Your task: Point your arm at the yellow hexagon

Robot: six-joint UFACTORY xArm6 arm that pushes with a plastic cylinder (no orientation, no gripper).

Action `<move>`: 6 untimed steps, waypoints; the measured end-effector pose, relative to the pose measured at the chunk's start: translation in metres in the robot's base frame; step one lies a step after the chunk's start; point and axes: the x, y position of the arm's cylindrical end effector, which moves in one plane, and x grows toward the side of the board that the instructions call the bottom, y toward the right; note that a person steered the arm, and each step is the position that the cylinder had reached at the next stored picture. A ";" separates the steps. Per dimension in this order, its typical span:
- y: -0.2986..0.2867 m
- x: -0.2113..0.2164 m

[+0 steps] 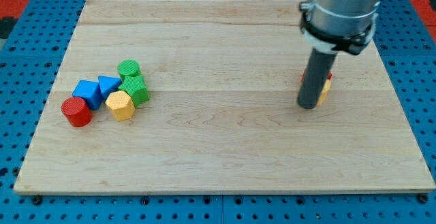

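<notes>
On the right side of the wooden board [225, 156], my tip [308, 106] rests on the wood. I have no claw to open or close, only a dark rod. Two blocks, one red [304, 78] and one yellow [327, 88], peek out just behind it; I cannot tell their shapes. The yellow hexagon [120, 105] sits far away at the left, at the bottom of a tight bunch. It touches the green block [135, 88], with the blue triangle [107, 86], blue cube [87, 91], green cylinder [129, 69] and red cylinder [77, 111] close by. I think I should slide left across the bare wood, come in from below, and stop just short, so I bump nothing.
</notes>
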 end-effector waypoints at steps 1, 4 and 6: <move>0.007 -0.027; -0.130 0.085; -0.351 0.076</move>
